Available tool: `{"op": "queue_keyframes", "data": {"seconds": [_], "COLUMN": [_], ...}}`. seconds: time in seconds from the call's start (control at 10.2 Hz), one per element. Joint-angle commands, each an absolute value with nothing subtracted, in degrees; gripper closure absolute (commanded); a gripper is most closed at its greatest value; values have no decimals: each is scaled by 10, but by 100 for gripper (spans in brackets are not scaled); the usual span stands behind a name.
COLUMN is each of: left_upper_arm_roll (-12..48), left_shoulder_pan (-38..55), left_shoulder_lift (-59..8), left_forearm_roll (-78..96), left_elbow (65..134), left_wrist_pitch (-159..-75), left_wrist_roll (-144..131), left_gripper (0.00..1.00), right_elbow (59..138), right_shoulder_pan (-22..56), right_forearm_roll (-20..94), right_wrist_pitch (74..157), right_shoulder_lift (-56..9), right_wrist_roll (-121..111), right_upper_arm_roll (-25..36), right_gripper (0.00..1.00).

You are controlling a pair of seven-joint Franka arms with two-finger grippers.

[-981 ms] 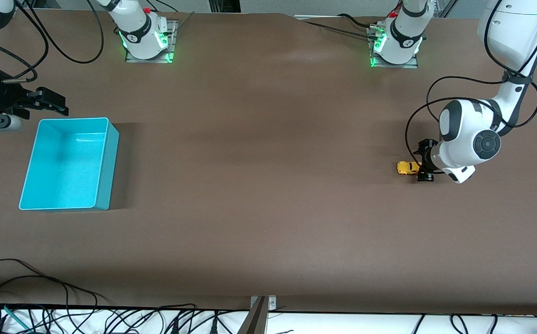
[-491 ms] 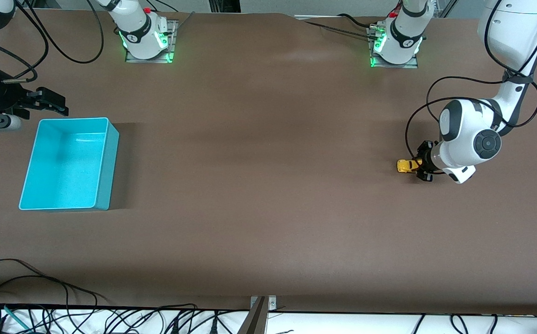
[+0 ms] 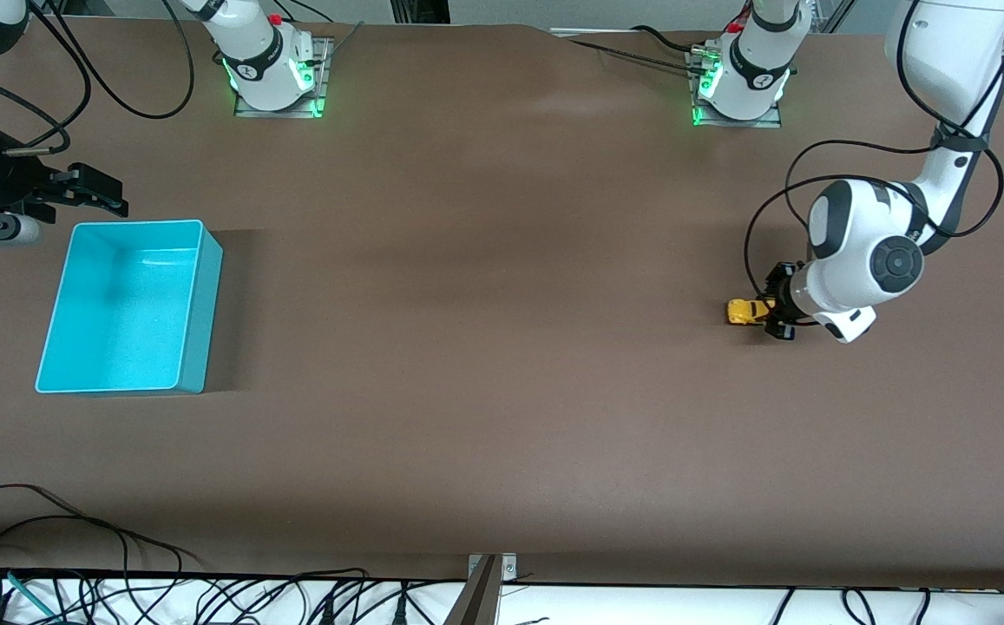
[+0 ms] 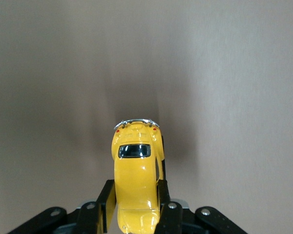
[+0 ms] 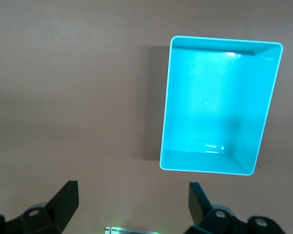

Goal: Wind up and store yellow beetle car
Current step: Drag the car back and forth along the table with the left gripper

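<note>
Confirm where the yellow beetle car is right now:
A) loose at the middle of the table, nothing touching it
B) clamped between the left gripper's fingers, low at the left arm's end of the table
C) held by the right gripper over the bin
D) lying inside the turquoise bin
B: the left wrist view shows the yellow beetle car pinched between the left gripper's fingers, while the turquoise bin holds nothing and the right gripper waits open above it.

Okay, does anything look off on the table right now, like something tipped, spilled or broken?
Nothing stands out. The yellow beetle car sits straight between the left gripper fingers, intact. The turquoise bin stands upright and empty at the right arm's end of the table, with the right gripper waiting open beside it.
</note>
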State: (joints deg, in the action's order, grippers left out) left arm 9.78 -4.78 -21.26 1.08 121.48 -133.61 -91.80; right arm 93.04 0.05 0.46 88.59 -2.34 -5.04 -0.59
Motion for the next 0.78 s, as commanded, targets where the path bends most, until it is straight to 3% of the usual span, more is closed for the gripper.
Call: {"op": "queue_keyframes", "data": {"seconds": [0.0,0.69], "left_upper_arm_roll": [126,139], "left_shoulder_pan": [-42,-23], "left_shoulder_lift": [-216,-272], "left_forearm_roll": [4,-53], "left_elbow": [1215,1213], "left_wrist_pitch": [-1334,-1392], "left_wrist_roll": [-982,-1003], "left_gripper": [100,100], "right_elbow": [918,918], "right_shoulder_pan": [-1,-1], "right_forearm_roll": [3,4], "right_wrist_pitch": [883,883], "right_shoulder_lift": [-27,-27], "right_wrist_roll": [-57,-57], "right_upper_arm_roll": [-8,-7], "right_gripper": [0,0]}}
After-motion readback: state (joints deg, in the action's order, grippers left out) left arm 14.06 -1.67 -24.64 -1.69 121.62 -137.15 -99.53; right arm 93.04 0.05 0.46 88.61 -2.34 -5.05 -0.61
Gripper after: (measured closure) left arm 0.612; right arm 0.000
